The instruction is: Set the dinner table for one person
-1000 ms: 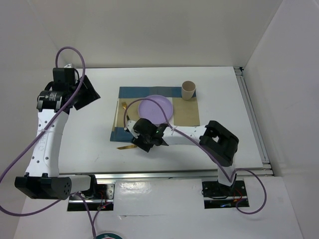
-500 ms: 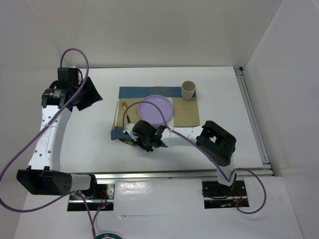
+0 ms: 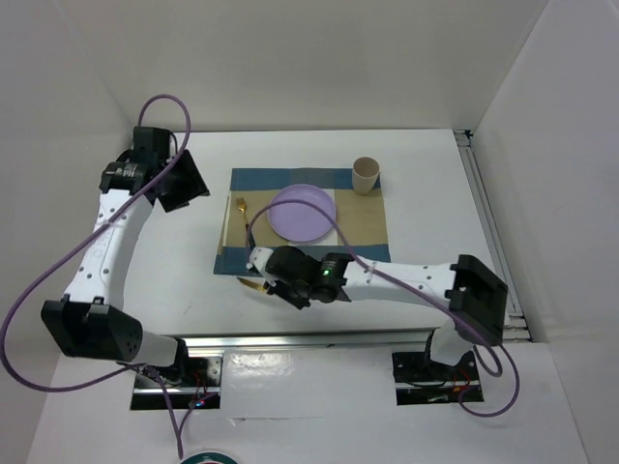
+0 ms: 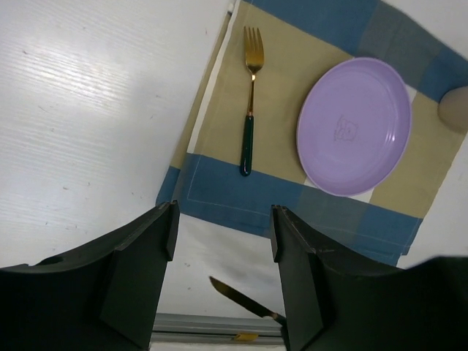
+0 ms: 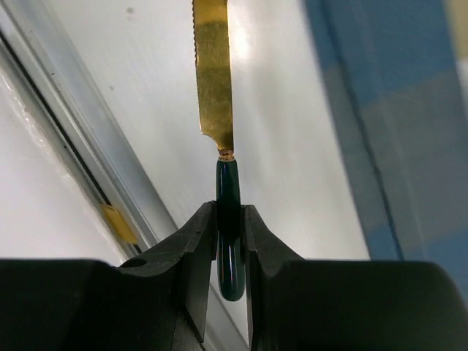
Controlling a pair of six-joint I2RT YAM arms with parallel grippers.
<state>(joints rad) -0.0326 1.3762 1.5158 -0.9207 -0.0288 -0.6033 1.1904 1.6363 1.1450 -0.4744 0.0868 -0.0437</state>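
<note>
The white dinner table (image 3: 435, 193) carries a blue-and-tan placemat (image 3: 358, 227) with a purple plate (image 3: 304, 213), a tan cup (image 3: 366, 175) and a gold fork with a dark green handle (image 3: 244, 215). My right gripper (image 3: 276, 287) is shut on the dark green handle of a gold-bladed knife (image 3: 250, 283) just in front of the placemat's near left corner. In the right wrist view the gripper (image 5: 229, 219) pinches the knife (image 5: 212, 73), whose blade points away. My left gripper (image 3: 184, 184) hangs open and empty above the table, left of the placemat; its wrist view (image 4: 223, 212) shows the fork (image 4: 250, 102), plate (image 4: 354, 124) and knife (image 4: 238, 296).
A metal rail (image 3: 338, 338) runs along the table's near edge, close in front of the knife, and shows in the right wrist view (image 5: 73, 124). Another rail (image 3: 488, 232) lines the right edge. White walls enclose the back and sides. Bare tabletop (image 4: 88, 110) lies left of the placemat (image 4: 292, 73).
My right gripper has shut on the knife's handle and come up, and the right arm's elbow has swung out to the right. My left gripper has moved right and down.
</note>
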